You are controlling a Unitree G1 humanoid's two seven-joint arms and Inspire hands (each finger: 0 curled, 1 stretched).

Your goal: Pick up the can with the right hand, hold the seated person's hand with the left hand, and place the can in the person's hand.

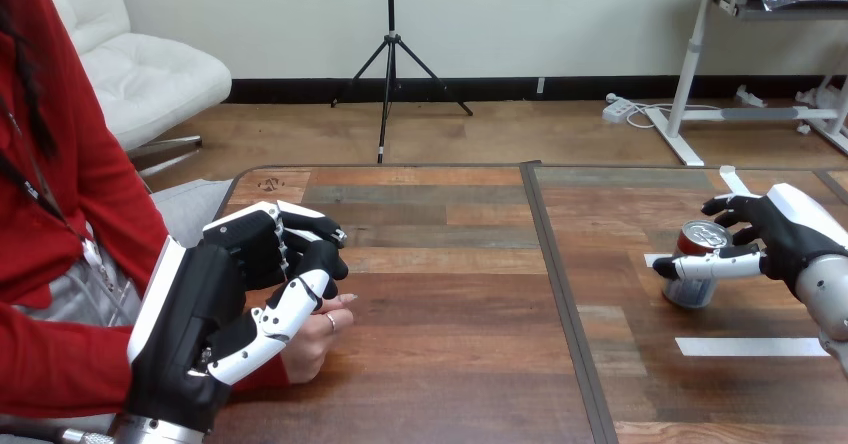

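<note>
A red and silver can [697, 264] stands upright on the table at the right. My right hand [775, 232] is against it from the right, thumb across its front and fingers curled over its far side. At the left, my left hand [215, 309] is held in the air above the person's hand [318, 336], which rests on the table near its left edge. My thumb and fingers curl towards each other in the air, and part of the person's hand is hidden behind them.
The wooden table [450, 294] has a dark seam [560, 294] running front to back through its middle. Strips of white tape [750, 346] lie near the can. The seated person's red-sleeved arm [60, 364] comes in from the left.
</note>
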